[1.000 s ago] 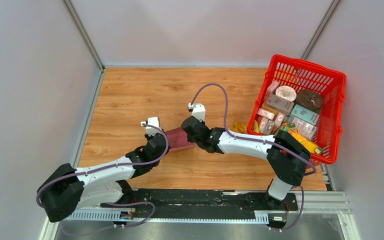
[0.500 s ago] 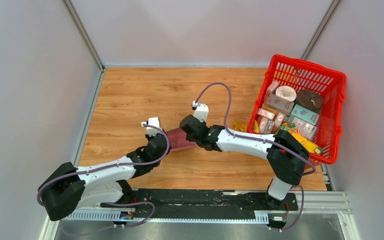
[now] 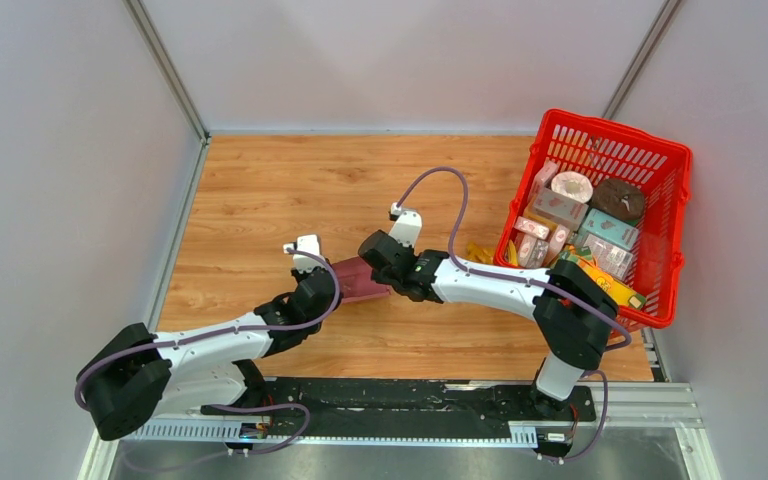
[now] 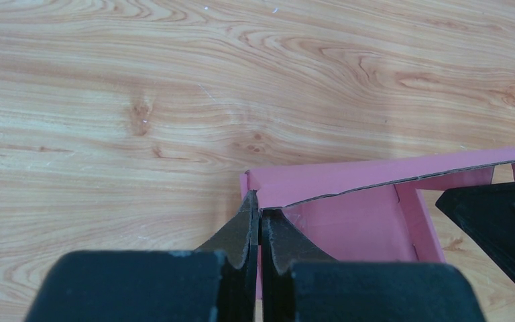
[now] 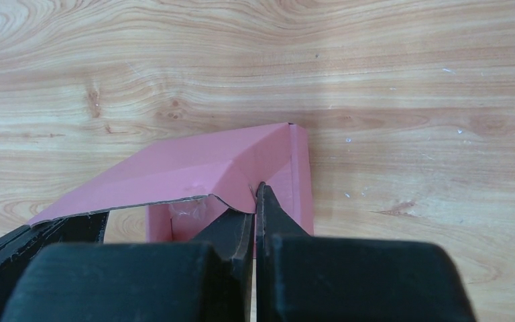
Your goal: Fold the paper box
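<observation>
Jaws of left gripper (image 4: 260, 213) and right gripper (image 5: 255, 198) each pinch one end of the paper box (image 3: 360, 281). Its long axis runs left-right at frame centre.

From above I get only a short strip of the plain pink thin-cardboard box (image 3: 362, 280); its ends are covered. In my left wrist view it runs off the right edge, and the black left gripper (image 4: 260, 213) hides its near corner. The black right gripper (image 5: 255, 201) blocks the near wall in its own view. The printed cartons (image 3: 600, 228) in the red plastic mesh basket (image 3: 617, 131) are too small to read. A yellow thing (image 3: 480, 252) beside it is half behind the white right arm (image 3: 490, 285).
</observation>
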